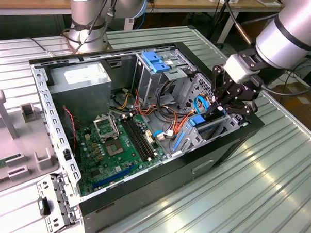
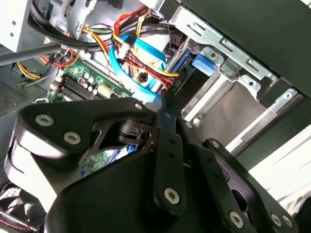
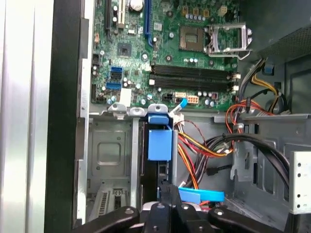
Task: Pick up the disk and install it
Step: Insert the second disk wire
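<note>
One gripper (image 1: pixel 229 103) hangs over the drive bay (image 3: pixel 109 155) at the front corner of the open computer case (image 1: pixel 237 143), jaws shut, tips at the disk (image 3: pixel 156 167), which stands on edge and partly sunk into the bay beside the motherboard (image 3: pixel 165 48). Seating it well likely means pressing straight along the bay's guides without tilting, clear of the cables (image 3: pixel 204 145). Its long axis seems to run along the bay, blue rail tab (image 3: pixel 159 143) leading toward the motherboard.

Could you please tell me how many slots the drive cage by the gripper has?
2. The empty slot sits beside the case wall; the next one holds the disk. The gripper covers part of the cage, so another could be hidden.
</note>
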Available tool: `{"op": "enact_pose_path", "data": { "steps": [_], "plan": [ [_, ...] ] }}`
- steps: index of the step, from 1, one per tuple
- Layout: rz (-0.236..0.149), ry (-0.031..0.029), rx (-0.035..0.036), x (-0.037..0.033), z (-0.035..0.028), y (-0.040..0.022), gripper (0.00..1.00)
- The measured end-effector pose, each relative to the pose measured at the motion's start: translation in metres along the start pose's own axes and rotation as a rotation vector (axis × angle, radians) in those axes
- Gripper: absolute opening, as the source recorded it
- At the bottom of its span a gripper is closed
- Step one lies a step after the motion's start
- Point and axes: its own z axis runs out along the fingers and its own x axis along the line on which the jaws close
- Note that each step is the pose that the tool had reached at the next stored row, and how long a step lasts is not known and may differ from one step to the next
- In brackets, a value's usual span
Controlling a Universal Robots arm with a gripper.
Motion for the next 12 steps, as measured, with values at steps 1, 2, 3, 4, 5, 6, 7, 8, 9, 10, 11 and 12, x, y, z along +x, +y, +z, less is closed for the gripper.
{"op": "enact_pose_path", "data": {
  "steps": [1,2,3,4,5,6,7,8,9,10,11,12],
  "plan": [
    [0.000,-0.0002,0.0000,0.0001,0.0004,-0.0001,0.11],
    [0.000,-0.0003,0.0000,0.0002,0.0005,-0.0001,0.11],
    [0.000,-0.0006,0.0000,0.0001,0.0002,-0.0001,0.11],
    [0.000,-0.0015,0.0000,-0.0001,-0.0009,-0.0002,0.11],
    [0.000,-0.0018,0.0000,-0.0004,-0.0024,-0.0006,0.11],
    [0.000,-0.0011,0.0000,-0.0007,-0.0049,-0.0014,0.11],
    [0.000,-0.0008,-0.0001,-0.0011,-0.0069,-0.0026,0.11],
    [0.000,-0.0019,-0.0004,-0.0012,-0.0084,-0.0054,0.11],
    [0.000,-0.0024,-0.0009,-0.0013,-0.0094,-0.0078,0.11],
    [0.000,-0.0035,-0.0017,-0.0015,-0.0105,-0.0108,0.11],
    [0.000,-0.0054,-0.0025,-0.0016,-0.0118,-0.0142,0.11],
    [0.000,-0.0085,-0.0034,-0.0019,-0.0143,-0.0183,0.11]
  ]
}}
